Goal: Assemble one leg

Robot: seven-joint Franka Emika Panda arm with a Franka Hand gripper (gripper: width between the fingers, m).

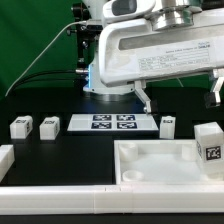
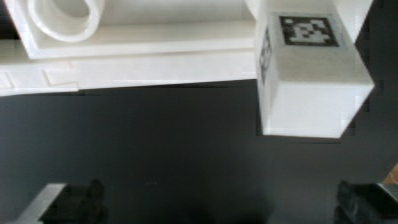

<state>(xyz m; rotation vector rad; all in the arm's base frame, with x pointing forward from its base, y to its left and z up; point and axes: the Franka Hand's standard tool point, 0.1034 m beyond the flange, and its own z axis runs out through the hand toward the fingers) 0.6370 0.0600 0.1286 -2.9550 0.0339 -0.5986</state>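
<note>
One leg (image 1: 208,143), a white post with a black-and-white tag, stands upright at the right end of the large white recessed panel (image 1: 150,172). In the wrist view this leg (image 2: 311,80) shows its tagged end beside the panel's corner (image 2: 143,55) and a round socket (image 2: 68,22). Whether it is seated in a socket I cannot tell. My gripper (image 1: 180,95) hangs well above the panel, open and empty. In the wrist view the gripper (image 2: 222,205) has its dark fingertips (image 2: 71,202) wide apart over the black table, short of the leg.
Three more legs lie on the black table: two at the exterior view's left (image 1: 20,127) (image 1: 48,126) and one right of the middle (image 1: 167,125). The marker board (image 1: 112,122) lies between them. A white rail (image 1: 80,200) runs along the front edge. A white block (image 1: 5,157) sits at the far left.
</note>
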